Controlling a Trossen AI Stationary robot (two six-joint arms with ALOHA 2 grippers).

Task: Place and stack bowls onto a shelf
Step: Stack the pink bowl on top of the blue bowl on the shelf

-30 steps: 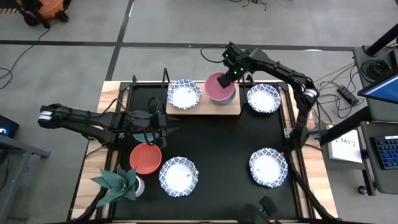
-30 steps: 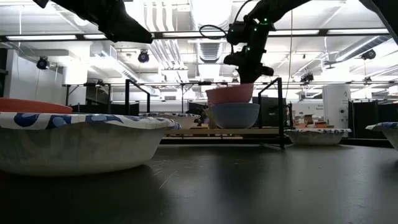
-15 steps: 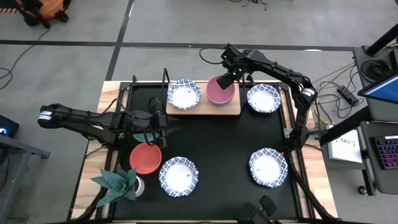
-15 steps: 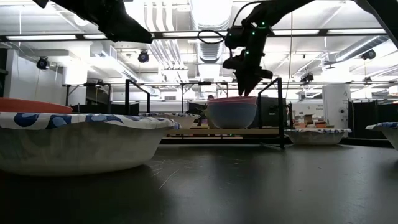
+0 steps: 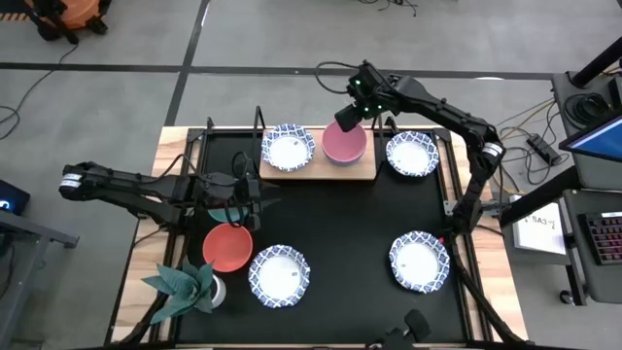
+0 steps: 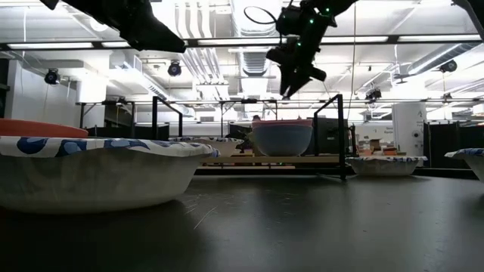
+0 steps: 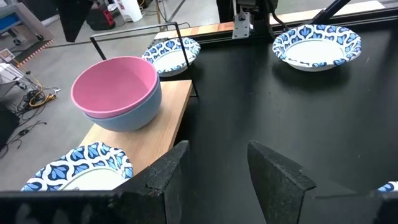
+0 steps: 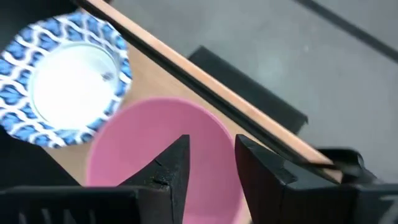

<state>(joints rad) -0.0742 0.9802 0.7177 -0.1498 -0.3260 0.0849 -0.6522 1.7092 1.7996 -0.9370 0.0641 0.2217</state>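
Bench (image 5: 340, 224): your large black bench top with wooden edges carries the bowls not yet shelved, some of them close together at the left.
Shelf (image 5: 364, 172): the flat light-wood shelf board on thin black uprights sits at the far edge of the bench, between the two arms' reach.
Right arm (image 5: 437, 109): you have it stretched over the shelf's far side, bent down at the wrist.
Left arm (image 5: 136, 190): it waits low over the bench's left side, near the plain red bowl (image 5: 227, 247).
Stack on shelf: the plain pink bowl (image 7: 115, 84) is nested inside the plain blue bowl (image 7: 127, 114), so one footprint holds two.
Patterned bowl on shelf (image 5: 288, 148): this white bowl with a blue-and-white rim stands just beside the stack, leaving the board's remaining room to the stack's other side.
Right hand (image 6: 293, 75): it hangs clear above the pink bowl, fingers parted and holding nothing.
Left hand (image 7: 214, 168): its fingers stand apart with nothing between them.
Judgement: the nested placement looks finished; more bowls remain.
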